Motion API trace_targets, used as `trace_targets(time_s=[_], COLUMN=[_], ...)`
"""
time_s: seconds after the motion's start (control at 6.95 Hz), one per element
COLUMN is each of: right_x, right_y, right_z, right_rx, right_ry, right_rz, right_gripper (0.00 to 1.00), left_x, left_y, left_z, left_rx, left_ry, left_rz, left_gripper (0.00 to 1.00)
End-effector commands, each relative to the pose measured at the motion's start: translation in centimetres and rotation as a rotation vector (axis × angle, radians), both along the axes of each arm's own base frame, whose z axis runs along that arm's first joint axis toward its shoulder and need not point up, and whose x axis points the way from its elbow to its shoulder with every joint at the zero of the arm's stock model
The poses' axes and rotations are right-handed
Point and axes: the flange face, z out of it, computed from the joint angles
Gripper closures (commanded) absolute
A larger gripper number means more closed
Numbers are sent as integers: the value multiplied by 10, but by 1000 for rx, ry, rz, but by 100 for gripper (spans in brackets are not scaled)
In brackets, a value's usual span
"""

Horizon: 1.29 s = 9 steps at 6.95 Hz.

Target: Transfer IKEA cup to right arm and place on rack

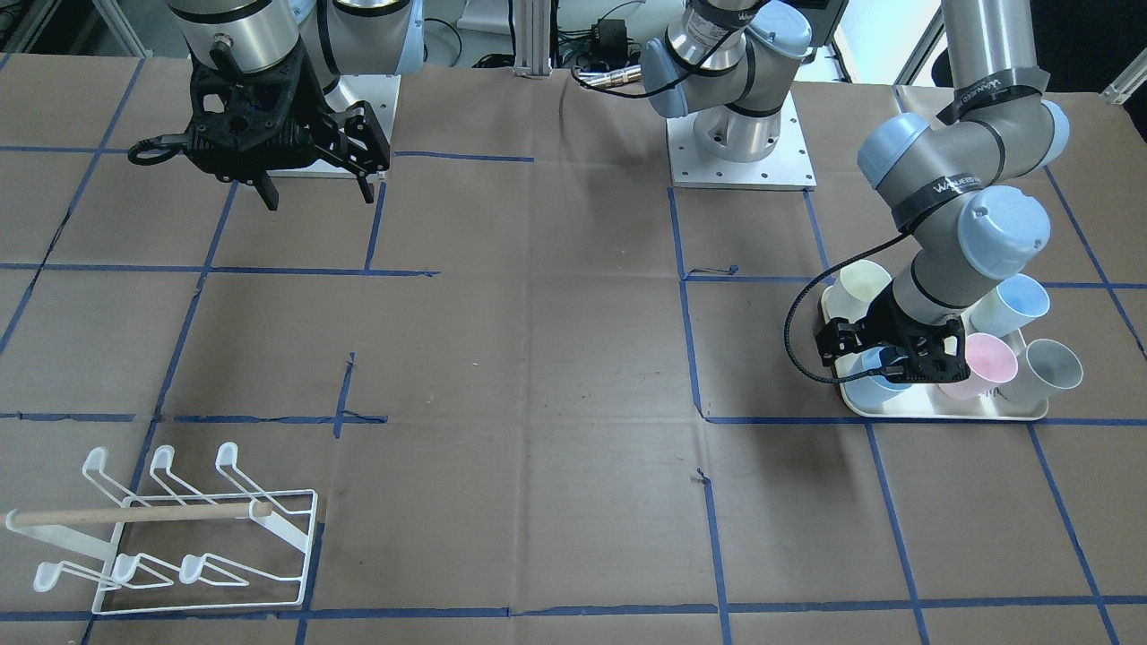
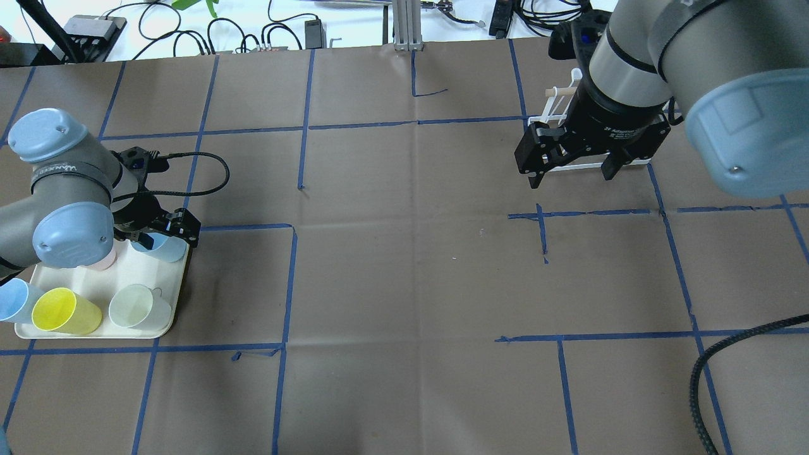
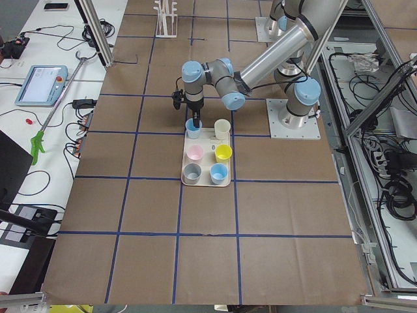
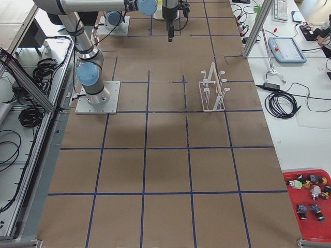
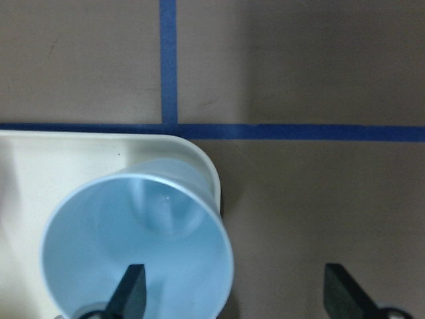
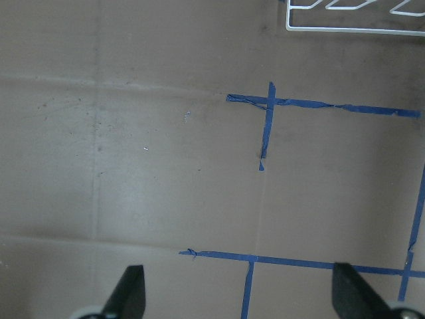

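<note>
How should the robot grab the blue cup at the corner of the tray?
By its thin side wall near the rim, coming straight down from above. The blue cup stands upright in the corner of the tray with its mouth open to the top, so one finger fits inside and one outside. The left pincer hangs open just so, one finger inside the cup.

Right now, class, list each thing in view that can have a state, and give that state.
Light-blue cup: upright on the tray's corner, not gripped.
Left hand: open, one finger inside that cup, one outside.
Right hand: open, empty.
Rack: standing, no cups on it.
</note>
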Motion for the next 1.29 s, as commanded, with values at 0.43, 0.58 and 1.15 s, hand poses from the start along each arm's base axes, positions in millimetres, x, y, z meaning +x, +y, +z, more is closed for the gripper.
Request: trace_targets(time_s=[0.43, 0.58, 1.15], right_x=[9, 16, 14], right_y=[-10, -15, -28], right_z=[10, 14, -22], right_rx=[-89, -120, -234], right_ry=[-100, -185, -515], right_rz=[-52, -129, -423], right_gripper=[0, 0, 0], left_x=[6, 9, 13], left_y=[-4, -8, -35], left_z=[13, 25, 147], left_rx=[-11, -12, 23], left_ry=[-35, -44, -28], left_rz=[-5, -5, 2], left_gripper=[100, 100, 100])
